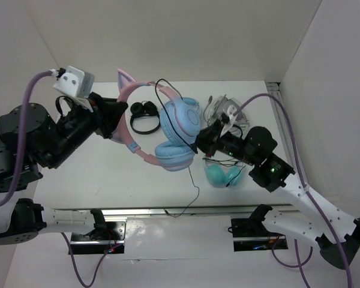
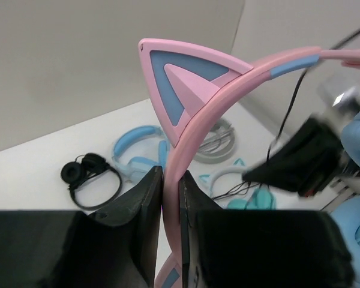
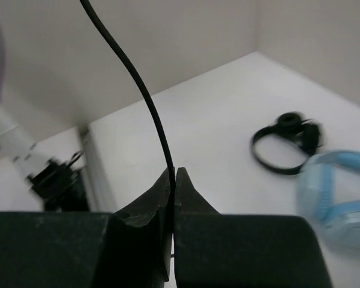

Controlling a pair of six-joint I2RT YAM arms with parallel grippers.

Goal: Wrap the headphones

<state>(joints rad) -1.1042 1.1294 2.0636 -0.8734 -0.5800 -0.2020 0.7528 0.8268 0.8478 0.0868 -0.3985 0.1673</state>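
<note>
The headphones have a pink cat-ear headband, light blue ear cups and a thin black cable, and are held up above the table. My left gripper is shut on the headband. In the left wrist view the pink band runs between its closed jaws. My right gripper is shut on the cable beside the lower ear cup. In the right wrist view the cable rises out of its closed tips. The cable's loose end hangs down to the table's front edge.
A small black pair of headphones lies behind the held pair. A white and teal cat-ear pair lies at front right and a grey pair at back right. A plain light blue pair lies by the black pair. White walls close in on three sides.
</note>
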